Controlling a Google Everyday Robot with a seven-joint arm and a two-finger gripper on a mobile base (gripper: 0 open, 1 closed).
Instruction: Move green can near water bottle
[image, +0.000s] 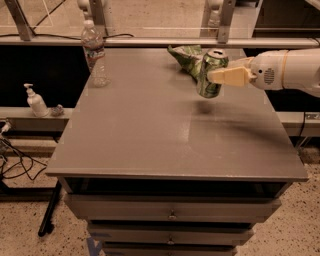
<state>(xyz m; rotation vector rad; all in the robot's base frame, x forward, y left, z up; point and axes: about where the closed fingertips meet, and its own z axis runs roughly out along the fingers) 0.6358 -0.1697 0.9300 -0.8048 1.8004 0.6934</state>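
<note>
The green can (211, 73) with a silver top hangs above the grey table (150, 135), lifted off its surface, with its shadow below it. My gripper (216, 75) reaches in from the right on a white arm and is shut on the can; one pale finger (227, 76) shows across the can's front. The water bottle (94, 53), clear with a white cap and a label band, stands upright at the table's far left corner, well to the left of the can.
A crumpled green-and-white chip bag (186, 58) lies at the table's far edge, just behind the can. A white pump dispenser (35, 100) stands on a lower shelf at the left. Drawers are under the table front.
</note>
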